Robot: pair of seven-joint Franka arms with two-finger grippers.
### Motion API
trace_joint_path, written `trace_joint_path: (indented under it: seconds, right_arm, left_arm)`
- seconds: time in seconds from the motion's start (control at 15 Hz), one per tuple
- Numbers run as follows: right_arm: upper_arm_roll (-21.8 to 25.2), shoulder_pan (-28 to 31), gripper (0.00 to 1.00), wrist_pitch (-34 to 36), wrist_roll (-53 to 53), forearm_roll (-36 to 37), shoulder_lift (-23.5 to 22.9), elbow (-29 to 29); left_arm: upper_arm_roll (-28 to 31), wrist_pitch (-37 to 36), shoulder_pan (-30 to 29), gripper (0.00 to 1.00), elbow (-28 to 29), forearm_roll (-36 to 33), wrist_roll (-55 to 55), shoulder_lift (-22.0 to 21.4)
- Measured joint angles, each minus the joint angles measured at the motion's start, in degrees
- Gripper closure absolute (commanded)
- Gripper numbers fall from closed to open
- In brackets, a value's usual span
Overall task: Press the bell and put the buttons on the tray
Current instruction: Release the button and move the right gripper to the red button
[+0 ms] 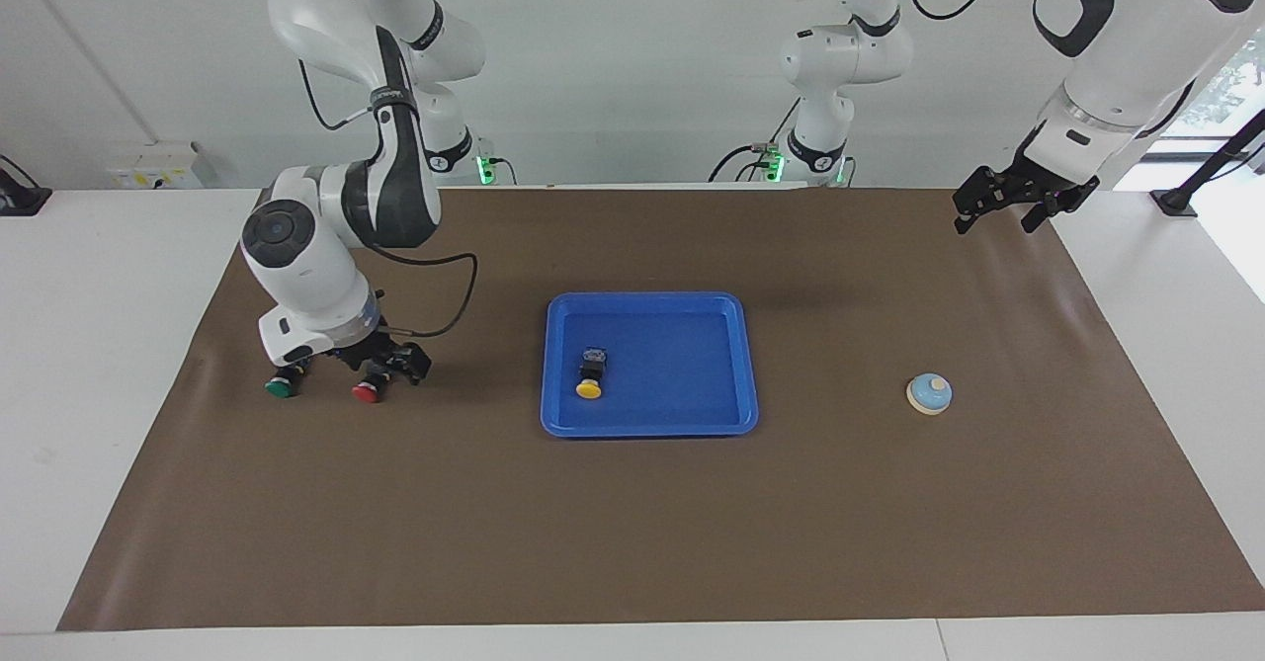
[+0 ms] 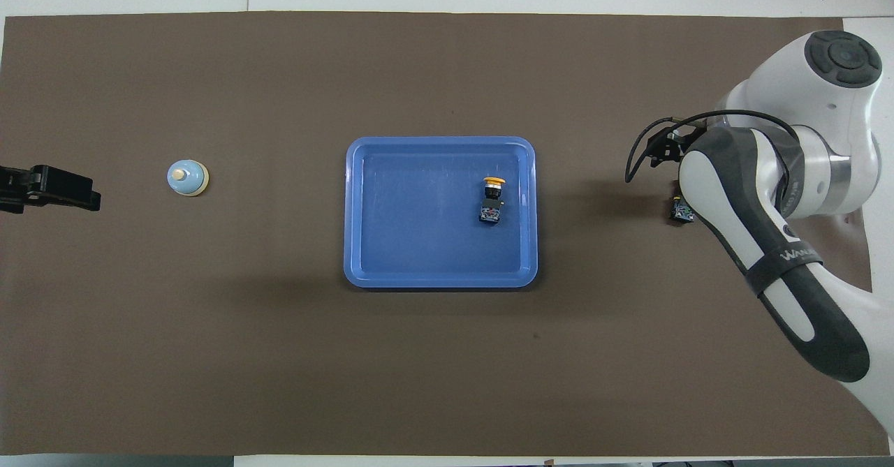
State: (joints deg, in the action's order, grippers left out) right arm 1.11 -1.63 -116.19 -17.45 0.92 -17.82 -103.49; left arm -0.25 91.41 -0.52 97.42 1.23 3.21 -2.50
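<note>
The blue tray [image 1: 649, 426] [image 2: 440, 282] lies mid-mat with the yellow button [image 1: 590, 381] [image 2: 491, 198] on its side inside it, free of any gripper. My right gripper [image 1: 381, 369] is open just above the red button [image 1: 366, 393] [image 2: 681, 210], its fingers clear of the button's black body. The green button [image 1: 280, 387] lies just beside, toward the right arm's end, and the arm hides it in the overhead view. The bell [image 1: 929, 393] [image 2: 187, 176] stands alone toward the left arm's end. My left gripper [image 1: 1000, 210] [image 2: 49, 188] waits open above the mat's edge there.
A brown mat [image 1: 632, 533] covers most of the white table. The right arm's forearm and a looping black cable [image 1: 455, 295] hang over the buttons' side of the mat.
</note>
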Motion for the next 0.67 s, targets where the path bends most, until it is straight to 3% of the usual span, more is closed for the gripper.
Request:
trace_joint_path:
  seconds: [0.4, 0.67]
  right_arm:
    - [0.00, 2.94, 0.00, -12.41, 1.74, 0.29, 1.46, -10.93]
    - [-0.03, 2.86, 0.00, -15.79, 1.74, 0.29, 1.81, -14.95]
  left_arm:
    - [0.00, 0.00, 0.00, 0.00, 0.00, 0.00, 0.00, 0.00]
    - [0.00, 0.00, 0.00, 0.00, 0.00, 0.00, 0.00, 0.00]
